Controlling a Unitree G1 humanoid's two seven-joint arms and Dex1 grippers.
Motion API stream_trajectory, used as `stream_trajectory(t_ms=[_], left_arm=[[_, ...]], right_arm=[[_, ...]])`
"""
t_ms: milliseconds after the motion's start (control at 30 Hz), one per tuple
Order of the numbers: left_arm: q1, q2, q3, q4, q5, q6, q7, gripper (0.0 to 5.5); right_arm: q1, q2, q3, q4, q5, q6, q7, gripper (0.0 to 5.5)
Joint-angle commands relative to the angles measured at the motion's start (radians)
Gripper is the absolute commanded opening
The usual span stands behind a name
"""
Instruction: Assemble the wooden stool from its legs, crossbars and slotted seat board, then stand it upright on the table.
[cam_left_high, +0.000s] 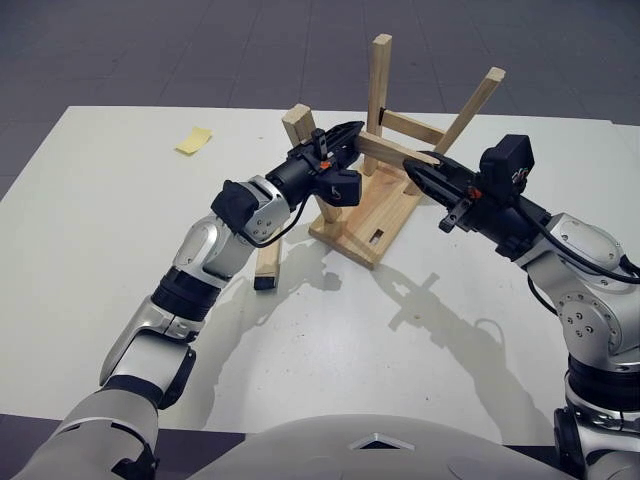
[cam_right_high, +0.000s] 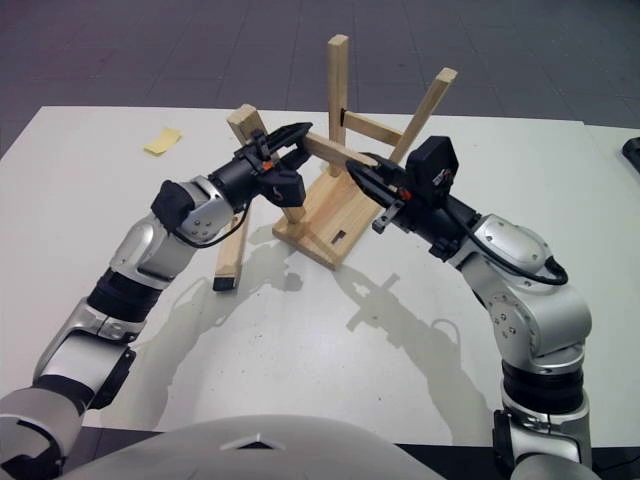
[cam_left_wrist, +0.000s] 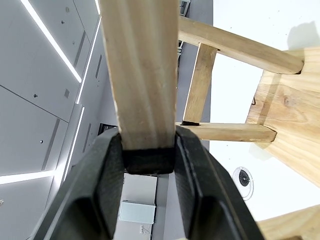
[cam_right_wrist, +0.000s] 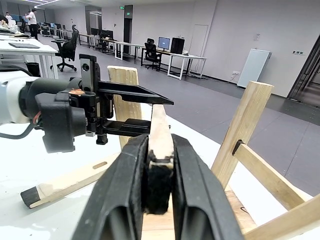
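Left wrist view: L end effector (cam_left_wrist: 147, 145) pinches black-tipped crossbar (cam_left_wrist: 142, 65).

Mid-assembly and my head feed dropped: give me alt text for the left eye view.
The left gripper and the right gripper both clamp one wooden bar over the upturned seat board, which sits tilted on the white table with legs pointing up. A loose leg lies to its left; a yellow note lies far left.

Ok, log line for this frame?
stool part-built, tilted | left gripper shut on bar | right gripper shut on bar | loose leg on table
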Motion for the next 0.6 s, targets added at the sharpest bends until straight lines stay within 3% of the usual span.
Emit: stream_trajectory(t_ms=[33,233,267,600], left_arm=[[0.002,-0.003,-0.001,-0.016,0.012,-0.004,0.009,1.32],[0.000,-0.035,0.011,-0.040,-0.021,0.011,0.008,1.31],[-0.004,-0.046,0.017,-0.052,-0.035,0.018,0.003,1.67],[0.012,-0.110,0.138,-0.269,-0.240,0.130,-0.060,3.35]], right_arm=[[0.005,-0.009,0.015,0.006,-0.004,0.019,0.005,0.51],[0.021,0.011,-0.016,0.049,0.004,-0.002,0.000,0.48],[0.022,0.015,-0.026,0.058,0.009,-0.006,-0.003,0.47],[0.062,0.038,-0.085,0.105,0.048,-0.041,0.002,0.42]])
